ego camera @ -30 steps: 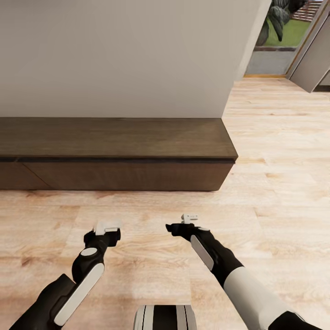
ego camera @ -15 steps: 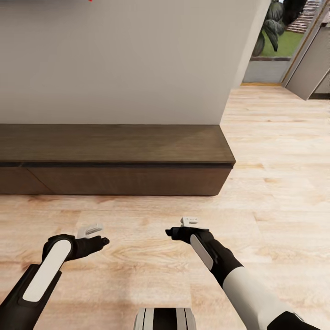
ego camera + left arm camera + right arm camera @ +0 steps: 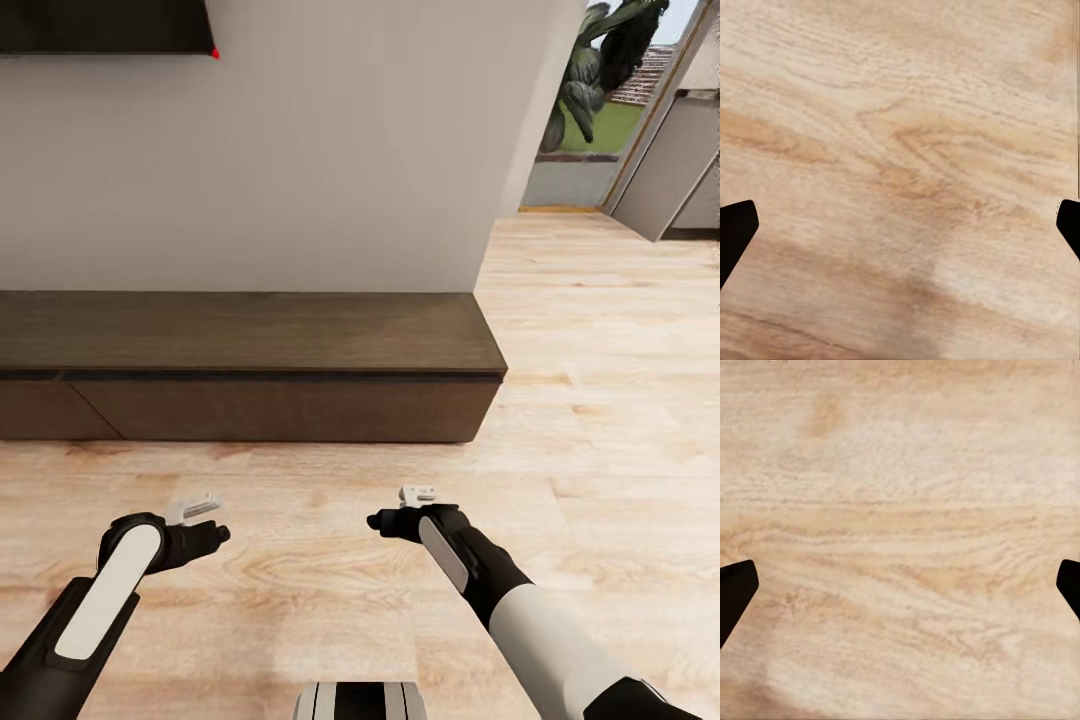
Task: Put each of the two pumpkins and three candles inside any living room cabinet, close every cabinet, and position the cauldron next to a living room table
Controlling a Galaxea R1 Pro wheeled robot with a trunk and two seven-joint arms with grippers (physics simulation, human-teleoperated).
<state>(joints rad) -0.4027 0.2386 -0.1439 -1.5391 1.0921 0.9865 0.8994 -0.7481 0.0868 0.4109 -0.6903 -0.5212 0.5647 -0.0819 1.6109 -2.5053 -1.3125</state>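
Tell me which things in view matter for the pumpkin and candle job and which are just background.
Part of the job:
- cabinet, drawer fronts closed
- left gripper, open, empty
- right gripper, open, empty

Just there:
- TV on the wall
- plant beyond the doorway
- plank floor

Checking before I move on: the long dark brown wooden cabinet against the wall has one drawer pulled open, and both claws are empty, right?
Not quite. In the head view the long dark brown wooden cabinet has every drawer front shut. Both the left claw and right claw are indeed empty.
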